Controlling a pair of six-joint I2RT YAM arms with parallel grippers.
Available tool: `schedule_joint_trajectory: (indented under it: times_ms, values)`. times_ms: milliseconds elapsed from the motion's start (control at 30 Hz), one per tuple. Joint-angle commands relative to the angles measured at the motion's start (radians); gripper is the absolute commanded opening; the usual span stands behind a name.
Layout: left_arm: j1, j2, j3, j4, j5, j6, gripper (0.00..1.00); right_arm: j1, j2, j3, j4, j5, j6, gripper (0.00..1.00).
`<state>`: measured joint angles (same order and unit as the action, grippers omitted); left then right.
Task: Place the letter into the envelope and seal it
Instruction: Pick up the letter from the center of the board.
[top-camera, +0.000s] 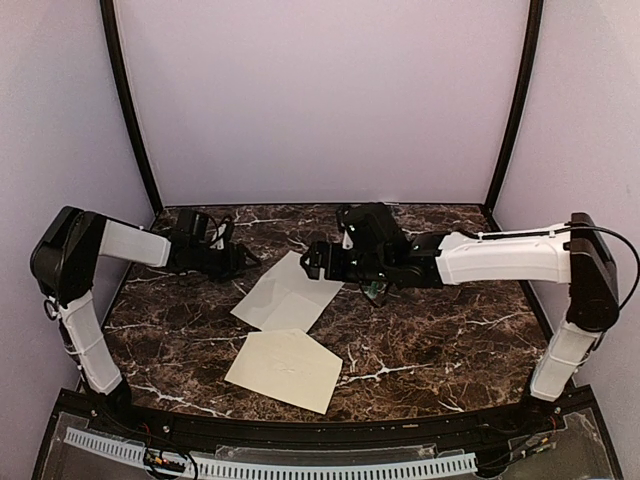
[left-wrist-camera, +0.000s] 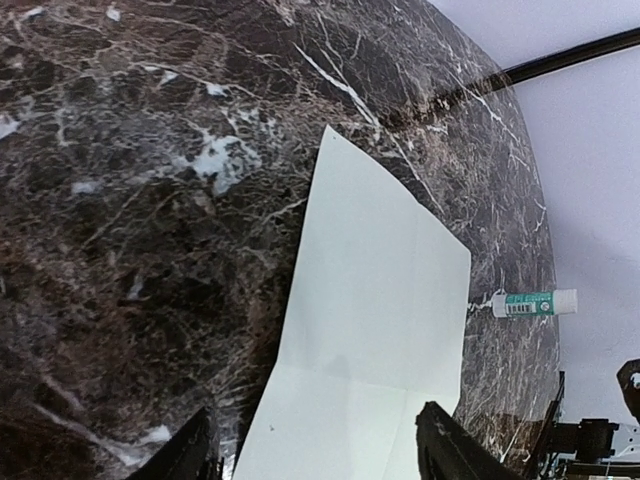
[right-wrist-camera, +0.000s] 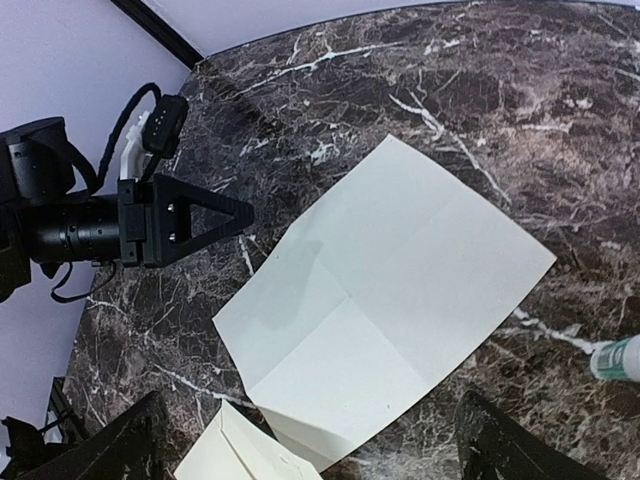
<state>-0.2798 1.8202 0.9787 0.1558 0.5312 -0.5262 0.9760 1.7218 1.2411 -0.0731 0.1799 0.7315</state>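
The letter (top-camera: 288, 293) lies flat and opened out on the marble table (top-camera: 450, 340), roughly at its middle, with fold creases showing across it. It is wholly outside the envelope (top-camera: 285, 370), which rests just beside it on the side nearer the arm bases. Whether their corners touch I cannot tell, nor can I tell from these views whether the flap is open. So nothing of the task looks done: the sheet is neither folded down nor slid in, and the flap is not sealed. The left gripper (left-wrist-camera: 318, 415) hangs low over the letter's left end, jaws standing apart with the paper's edge below them and nothing pinched. The right gripper (right-wrist-camera: 310, 420) hovers above the sheet from the other side, jaws spread wide and empty. A glue stick (left-wrist-camera: 535, 303) stands upright on the table just past the letter's right edge, untouched. By my judgement, the whole sequence remains: refold the sheet, open the envelope, insert the letter, then glue and close the flap.
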Motion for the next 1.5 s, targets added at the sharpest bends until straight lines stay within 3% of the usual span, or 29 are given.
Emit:
schedule_joint_trajectory:
  times_ms: [0, 200, 700, 1467]
  values:
    - [-0.038, 0.043, 0.057, -0.011, -0.028, 0.046, 0.67, 0.033, 0.043, -0.017, -0.006, 0.005, 0.156, 0.96]
    - [-0.049, 0.105, 0.095, -0.022, -0.066, 0.076, 0.7, 0.039, 0.129, 0.011, -0.039, -0.011, 0.228, 0.96]
    - [-0.054, 0.173, 0.128, -0.019, -0.007, 0.09, 0.71, 0.037, 0.259, 0.046, 0.001, -0.023, 0.252, 0.96]
    - [-0.078, 0.197, 0.147, -0.147, 0.094, 0.087, 0.7, 0.001, 0.333, 0.044, 0.115, -0.066, 0.258, 0.96]
